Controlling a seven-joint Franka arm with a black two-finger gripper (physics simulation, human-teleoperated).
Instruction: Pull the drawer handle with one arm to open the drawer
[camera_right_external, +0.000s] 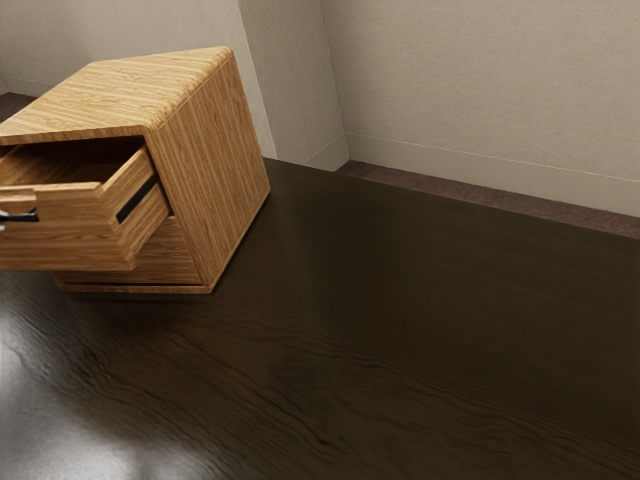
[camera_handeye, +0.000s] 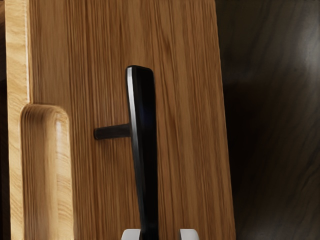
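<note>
Drawer (camera_right_external: 72, 222) sits pulled well out of the wooden cabinet (camera_right_external: 195, 150), sticking toward the exterior view's left, its inside open and dark on top. Black rail slot (camera_right_external: 137, 200) shows along the drawer's side wall. Cabinet stands on the dark wood desk (camera_right_external: 400, 350), at the exterior view's left, turned at an angle to the pale wall (camera_right_external: 480, 80) behind it. Cabinet top is rounded at the edges, light oak grain all over.

Wrist view: drawer front fills most of the picture, grain running along the handle. Handle (camera_handeye: 142, 150) is a slim black bar standing off the front on a short black post (camera_handeye: 112, 132). Hand (camera_handeye: 159, 235) is right at the near end of the handle, bar running straight away from it. Whether the hand is clamped on the bar or loose around it: cannot tell. Dark desk surface shows past the drawer front's edge.
</note>
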